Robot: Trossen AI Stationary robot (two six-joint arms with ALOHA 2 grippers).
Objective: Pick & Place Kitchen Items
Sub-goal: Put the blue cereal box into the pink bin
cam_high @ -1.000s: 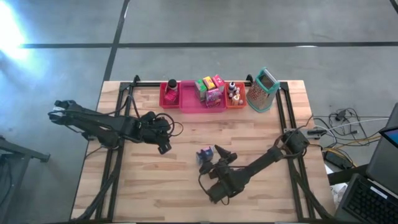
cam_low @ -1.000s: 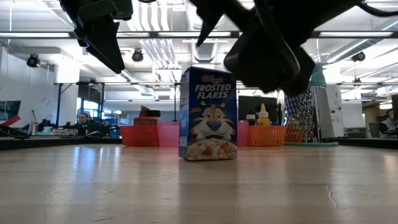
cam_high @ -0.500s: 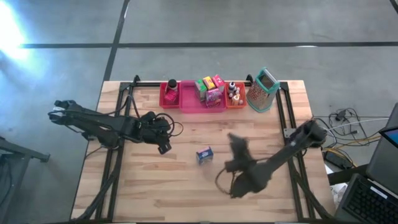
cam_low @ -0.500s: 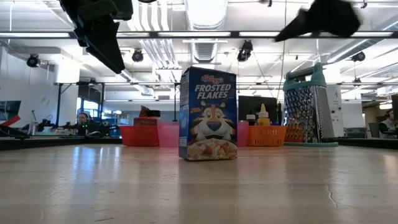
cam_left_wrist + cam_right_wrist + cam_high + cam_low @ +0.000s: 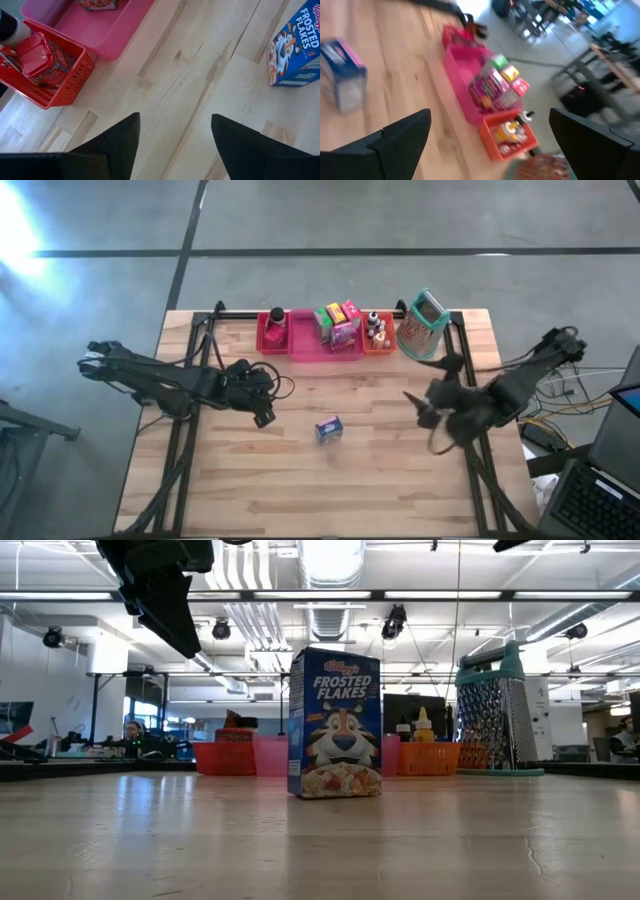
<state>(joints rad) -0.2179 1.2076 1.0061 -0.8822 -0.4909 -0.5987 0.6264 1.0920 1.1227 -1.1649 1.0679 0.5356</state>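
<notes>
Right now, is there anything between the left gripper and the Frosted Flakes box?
Nothing: in the high view only bare table lies between the open left gripper and the Frosted Flakes box; the left wrist view agrees.

The counter [image 5: 300, 480] is seen from straight overhead; level across it, the cereal box [image 5: 334, 723] is shared with both wrist views.
</notes>
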